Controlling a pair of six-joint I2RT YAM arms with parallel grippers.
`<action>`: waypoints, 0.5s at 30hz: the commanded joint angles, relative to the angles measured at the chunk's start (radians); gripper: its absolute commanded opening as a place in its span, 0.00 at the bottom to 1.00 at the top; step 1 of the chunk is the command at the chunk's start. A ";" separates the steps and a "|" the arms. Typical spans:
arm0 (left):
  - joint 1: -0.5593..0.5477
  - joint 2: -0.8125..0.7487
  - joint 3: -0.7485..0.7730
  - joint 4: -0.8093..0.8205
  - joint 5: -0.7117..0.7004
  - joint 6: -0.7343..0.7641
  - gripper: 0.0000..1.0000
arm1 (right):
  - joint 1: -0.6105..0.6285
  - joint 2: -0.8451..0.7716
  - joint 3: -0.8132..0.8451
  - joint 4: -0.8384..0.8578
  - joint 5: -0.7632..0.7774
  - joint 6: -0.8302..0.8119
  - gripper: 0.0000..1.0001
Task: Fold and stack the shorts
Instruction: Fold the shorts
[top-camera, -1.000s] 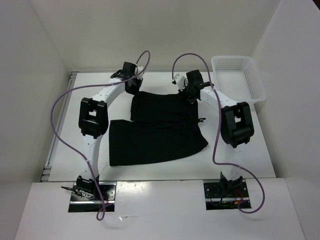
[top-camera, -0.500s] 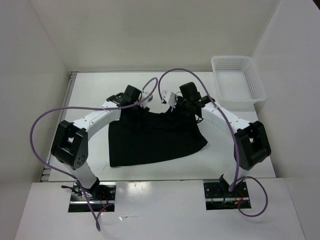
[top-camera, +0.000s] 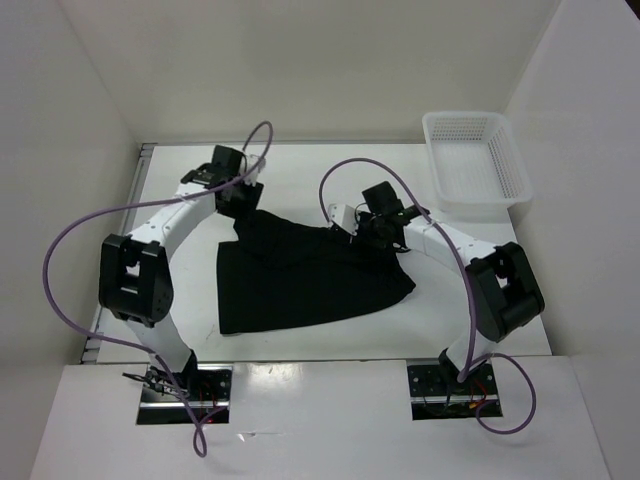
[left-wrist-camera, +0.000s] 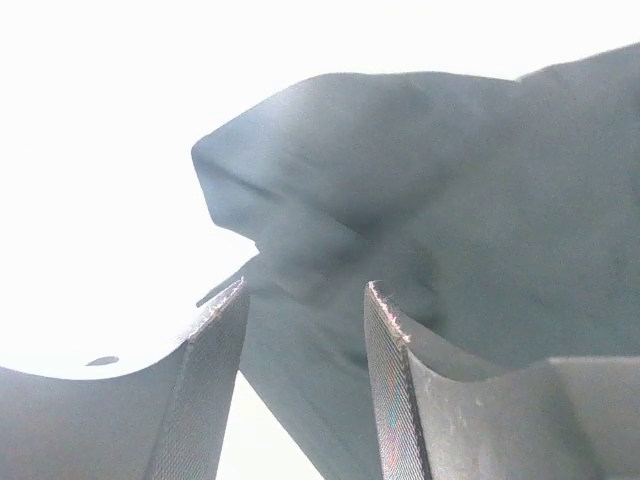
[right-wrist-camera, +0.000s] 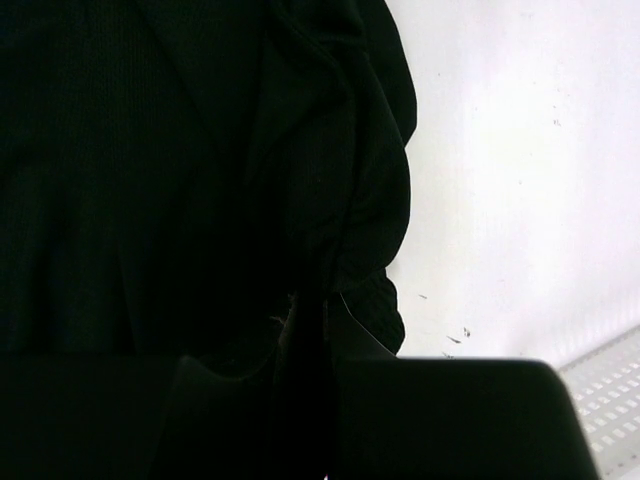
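The black shorts (top-camera: 310, 280) lie on the white table in the middle of the top view, with their far part bunched up in a ridge. My left gripper (top-camera: 243, 207) hovers open at the shorts' far left corner. In the left wrist view its fingers (left-wrist-camera: 215, 380) stand apart over a loose hump of the shorts (left-wrist-camera: 450, 200), gripping nothing. My right gripper (top-camera: 365, 232) is at the far right edge of the shorts. In the right wrist view that gripper (right-wrist-camera: 310, 305) is shut on a fold of the shorts (right-wrist-camera: 150, 150).
A white mesh basket (top-camera: 475, 165) stands at the back right corner, and a strip of its mesh (right-wrist-camera: 610, 400) shows in the right wrist view. Bare white table (top-camera: 470, 290) surrounds the shorts, with enclosure walls on three sides.
Both grippers pulled the far part of the shorts toward the near side. The left gripper then opened, let go and drew back to the far left. The right gripper kept its hold.
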 joint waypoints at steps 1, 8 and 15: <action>0.064 0.085 0.053 0.024 -0.006 0.003 0.57 | -0.003 -0.062 -0.010 0.036 -0.002 -0.007 0.00; 0.073 0.192 0.095 -0.051 0.177 0.003 0.62 | -0.003 -0.017 -0.001 0.036 0.007 -0.007 0.00; 0.073 0.211 0.107 -0.129 0.308 0.003 0.62 | -0.003 0.012 0.008 0.036 0.007 -0.007 0.00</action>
